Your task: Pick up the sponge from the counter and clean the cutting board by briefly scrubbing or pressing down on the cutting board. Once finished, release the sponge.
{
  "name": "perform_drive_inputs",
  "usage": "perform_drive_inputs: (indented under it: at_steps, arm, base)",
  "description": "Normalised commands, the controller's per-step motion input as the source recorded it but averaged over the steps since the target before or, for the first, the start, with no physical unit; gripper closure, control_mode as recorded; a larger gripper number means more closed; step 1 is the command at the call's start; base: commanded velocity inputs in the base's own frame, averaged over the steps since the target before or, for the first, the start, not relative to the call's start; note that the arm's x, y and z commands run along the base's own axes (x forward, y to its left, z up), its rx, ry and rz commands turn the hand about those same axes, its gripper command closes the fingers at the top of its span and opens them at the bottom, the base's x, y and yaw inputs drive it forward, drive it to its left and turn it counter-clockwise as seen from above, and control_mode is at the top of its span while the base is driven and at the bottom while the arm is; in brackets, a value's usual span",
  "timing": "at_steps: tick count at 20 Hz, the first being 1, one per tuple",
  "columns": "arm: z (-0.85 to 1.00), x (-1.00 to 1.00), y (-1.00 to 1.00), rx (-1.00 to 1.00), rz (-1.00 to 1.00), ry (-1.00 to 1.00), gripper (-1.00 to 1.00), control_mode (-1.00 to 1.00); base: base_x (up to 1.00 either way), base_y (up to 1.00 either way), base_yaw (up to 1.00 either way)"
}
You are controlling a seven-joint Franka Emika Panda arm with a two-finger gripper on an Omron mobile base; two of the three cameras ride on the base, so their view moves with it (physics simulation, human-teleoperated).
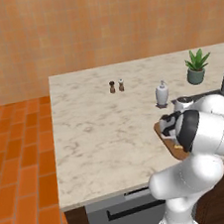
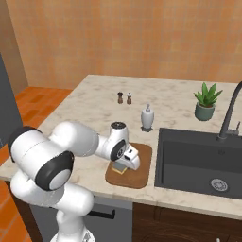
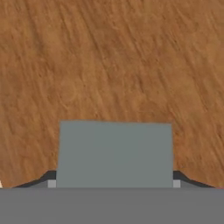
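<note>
The gripper [image 2: 122, 167] is low over the cutting board [image 2: 142, 174], and the sponge [image 2: 120, 168] is under it, lying on the board with its yellow layer showing at the side. In the hand view the grey-blue top of the sponge [image 3: 115, 153] sits between the two dark finger tips [image 3: 181, 177], which stand just at its left and right edges, so the fingers are closed on the sponge and hold it by its sides. The wood grain of the board [image 3: 109, 61] is behind the sponge in this view, and the sponge seems to rest on the wood, though I cannot tell how hard it is pressed. The board lies on the counter [image 2: 85, 106], just beside the dark sink [image 2: 198, 160] and near the front edge of the counter. A white soap bottle [image 2: 147, 117] stands behind the board, near the back corner of the sink. Farther back from the board are the two small shakers [image 2: 124, 98], standing close together. A green plant in a pot [image 2: 205, 101] stands behind the sink, and the dark faucet [image 2: 230, 113] rises at the far side of the sink. In the left base view the arm covers most of the board [image 1: 161, 130], and only its left edge is visible, away from the sink.
</note>
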Motion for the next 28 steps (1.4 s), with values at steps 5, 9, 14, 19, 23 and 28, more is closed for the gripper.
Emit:
perform_drive_inputs:
  at_steps: [5,9,14,19,23,28]
  arm:
    - [-0.12,0.4,0.01,0.0,-0.03,-0.07,1.0,-1.0]
    - [-0.1,0.4,0.14,0.0,-0.07,-0.15,1.0,-1.0]
    - [0.0,0.24,0.27,0.0,-0.05,-0.12,1.0,-1.0]
    - [0.0,0.37,0.24,0.0,-0.06,-0.04,1.0,-1.0]
    - [-0.01,0.49,0.01,0.0,-0.09,-0.06,1.0,-1.0]
    - [-0.07,0.5,0.0,0.0,-0.07,-0.09,1.0,-1.0]
  base:
    - [0.0,0.0,0.0]
    - [0.0,0.0,0.0]
    - [0.0,0.0,0.0]
    - [0.0,0.0,0.0]
    - [0.0,0.0,0.0]
    - [0.0,0.0,0.0]
